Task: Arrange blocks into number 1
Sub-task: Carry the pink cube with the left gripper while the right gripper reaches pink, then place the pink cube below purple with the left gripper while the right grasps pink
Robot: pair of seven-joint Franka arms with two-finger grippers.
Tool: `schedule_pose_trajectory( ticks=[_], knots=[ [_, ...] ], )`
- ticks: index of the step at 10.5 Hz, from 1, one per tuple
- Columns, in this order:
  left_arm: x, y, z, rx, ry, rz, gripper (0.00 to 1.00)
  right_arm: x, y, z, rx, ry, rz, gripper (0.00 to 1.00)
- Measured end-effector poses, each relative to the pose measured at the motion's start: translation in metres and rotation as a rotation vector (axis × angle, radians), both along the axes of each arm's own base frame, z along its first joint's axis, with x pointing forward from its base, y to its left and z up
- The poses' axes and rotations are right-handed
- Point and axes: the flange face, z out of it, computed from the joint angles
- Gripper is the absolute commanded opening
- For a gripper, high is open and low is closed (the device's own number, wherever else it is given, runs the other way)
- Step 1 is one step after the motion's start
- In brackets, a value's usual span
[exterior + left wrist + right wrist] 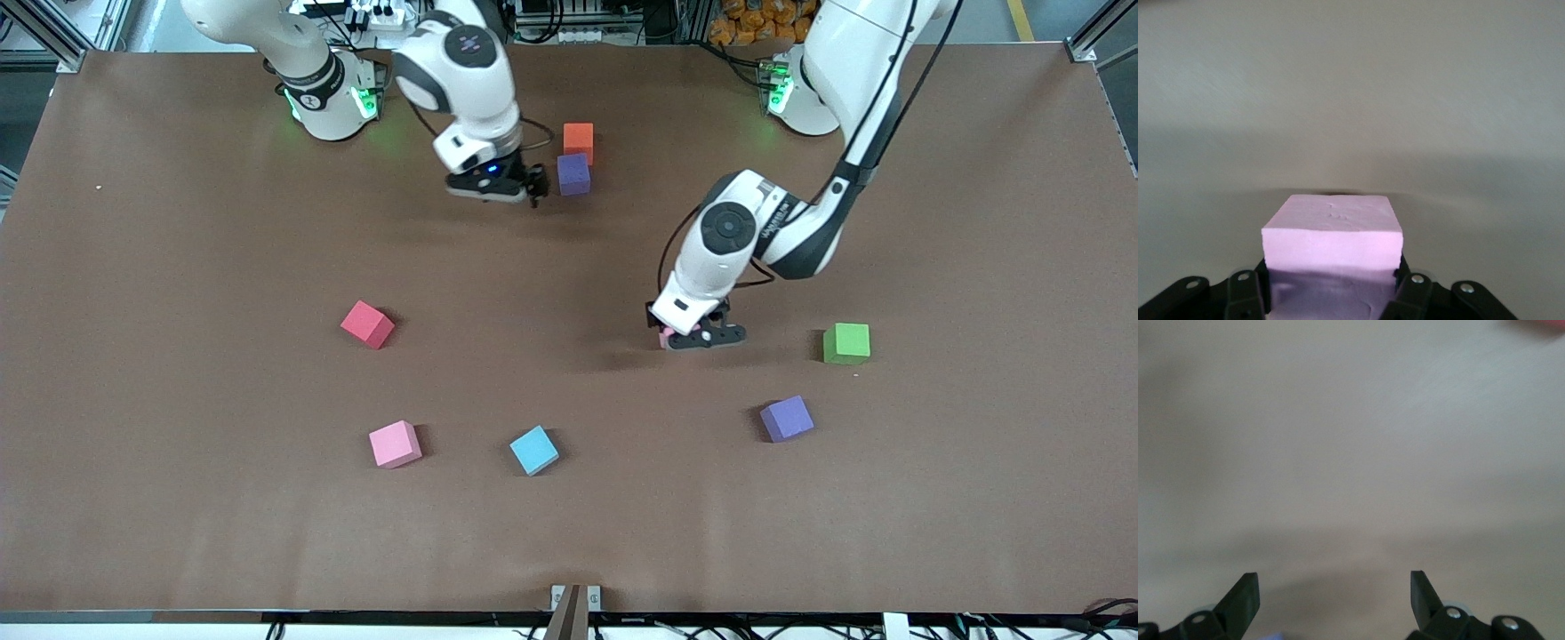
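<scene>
The left gripper's (689, 338) fingers (1245, 293) are clenched on a light pink cube (1332, 233), which fills the lower middle of the left wrist view; in the front view only a pink sliver (664, 336) shows under the hand, right of the frame's centre, low over bare brown table (569, 533). The right gripper (532, 188) hangs in the upper middle of the front frame with its fingers (1241, 600) spread wide and nothing between them, just beside a purple cube (573, 173). That cube touches an orange cube (578, 140) placed directly above it in the frame, the two forming a short column near the robots' bases. A second purple cube (787, 418) lies in the lower right part of the frame, with a green cube (845, 343) above it and slightly toward the frame's right edge. A second light pink cube (395, 444) sits lower left of centre, a light blue cube (533, 450) near it toward the middle, and a red cube (367, 324) above the pink one, all well apart from each other
</scene>
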Motion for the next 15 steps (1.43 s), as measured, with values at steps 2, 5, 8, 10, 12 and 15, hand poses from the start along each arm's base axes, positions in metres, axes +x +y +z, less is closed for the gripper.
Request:
schedule_pose_trajectory(
  ticks=[2,5,8,10,12,15],
  knots=[
    [-0.039,-0.047,0.003,-0.004,0.026,0.009,0.00,0.054,-0.070,0.022,-0.006,-0.006,-0.169,1.00],
    [-0.099,-0.105,0.008,-0.023,0.058,0.014,0.00,0.115,-0.159,0.023,0.018,-0.042,-0.316,1.00],
    [-0.139,-0.133,0.006,-0.022,0.086,0.011,0.00,0.180,-0.232,0.010,0.006,-0.102,-0.139,1.00],
    [-0.155,-0.143,0.003,-0.023,0.101,0.003,0.00,0.229,-0.244,0.016,-0.046,-0.091,0.126,1.00],
    [-0.170,-0.152,0.000,-0.023,0.117,-0.005,0.00,0.277,-0.228,0.030,-0.084,-0.054,0.338,1.00],
    [-0.191,-0.162,-0.006,-0.016,0.132,-0.035,0.00,0.318,-0.174,0.019,-0.087,-0.065,0.470,1.00]
  ],
)
